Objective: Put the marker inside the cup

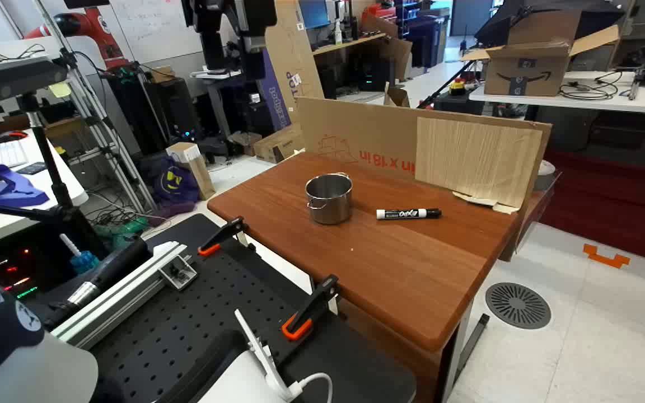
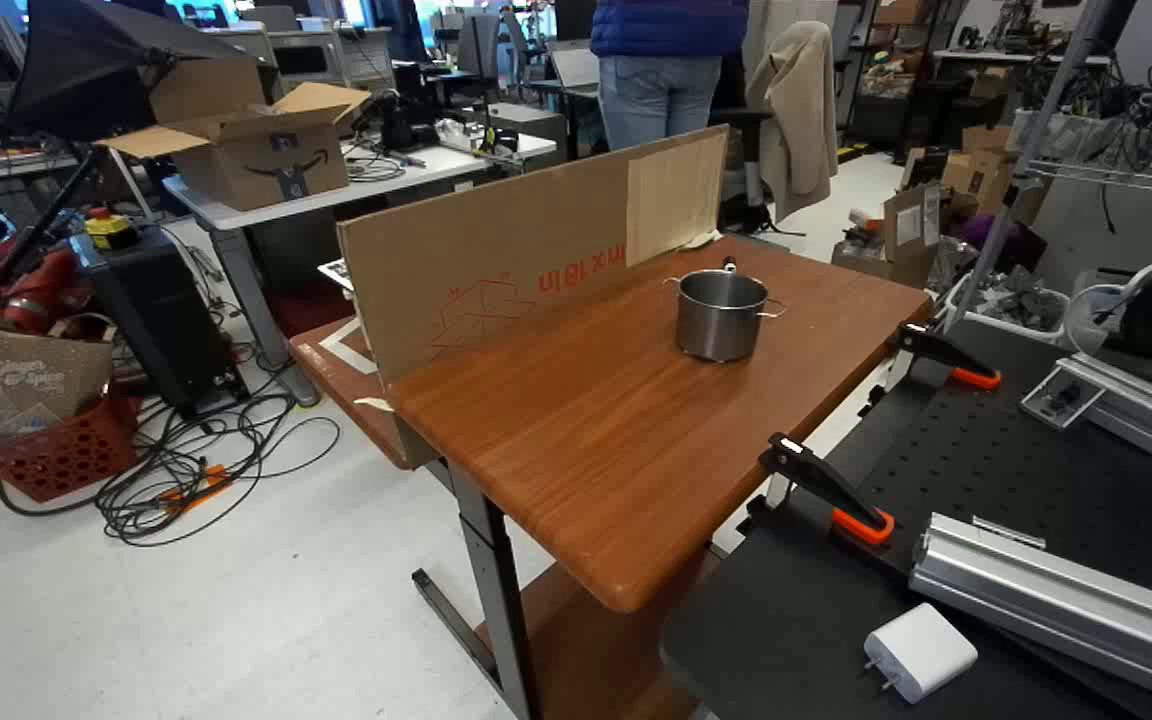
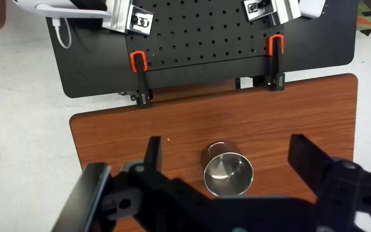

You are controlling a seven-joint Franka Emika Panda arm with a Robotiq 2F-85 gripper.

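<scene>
Lying on the table [image 1: 401, 263]: the marker [image 1: 409, 214] was photographed on its side, near the cup [image 1: 331, 204] but apart from it, with its white end pointed toward the cup and its black end turned away. In an exterior view, only a small part of the marker [image 2: 729, 265] could be made out past the cup's rim.
Cup: it was shown upright in both exterior views, with wire handles at two sides; its shiny interior was exposed in the wrist view.
Gripper [image 3: 226, 146]: its fingers were spread wide above the table in the wrist view, and nothing was held between them.
Cardboard panel [image 1: 367, 134]: red print was displayed across it, and a pale wood-grain sheet [image 1: 476, 159] was mounted over one end.
Clamps [image 3: 142, 82]: two, with orange ends, were set across the edge of the black, partly perforated bench [image 3: 204, 69].
Person [image 2: 666, 60]: a blue jacket [image 2: 669, 28] and jeans [image 2: 661, 95] were captured beyond the panel in an exterior view, the head cropped out.
</scene>
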